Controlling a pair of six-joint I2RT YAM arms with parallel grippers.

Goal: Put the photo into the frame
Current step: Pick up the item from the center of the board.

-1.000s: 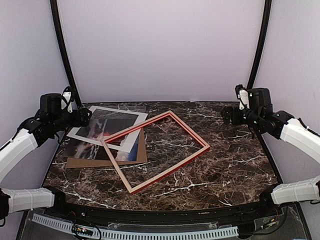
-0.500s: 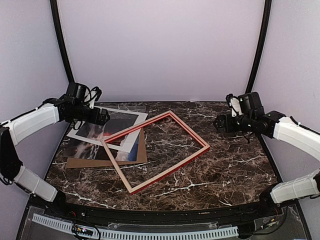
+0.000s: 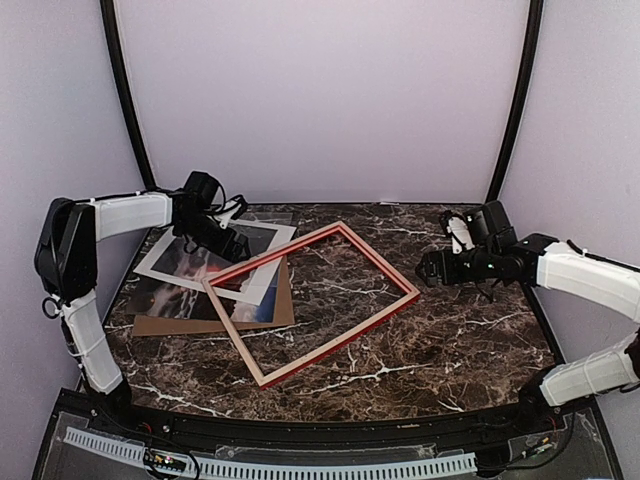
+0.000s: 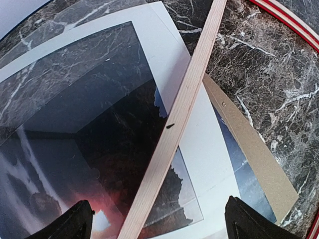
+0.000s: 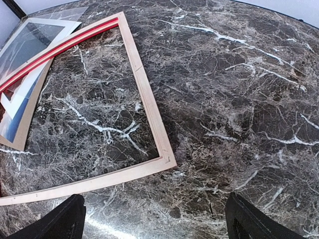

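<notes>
- The frame (image 3: 340, 338) lies askew near the middle of the dark marble table (image 3: 480, 340), and its left corner overlaps a stack of sheets on the table's left side
- Its far rails show red, and its near rails show pale wood
- The photo (image 3: 158, 295) lies face up in that stack, on top of the brown backing board (image 3: 170, 325)
- The white mat (image 3: 262, 280) partly covers the photo, and the red-orange glow shows through the mat's window
- In the left wrist view, one pale rail of the frame crosses over both mat and photo
- The left gripper (image 3: 236, 246) hovers above the far right part of the mat, just beside the frame's far left rail; its fingers (image 4: 75, 221) are spread wide and grasp nothing
- The right gripper (image 3: 424, 272) hangs above bare marble just beside the frame's right corner; its fingers are also spread wide, with nothing between them
</notes>
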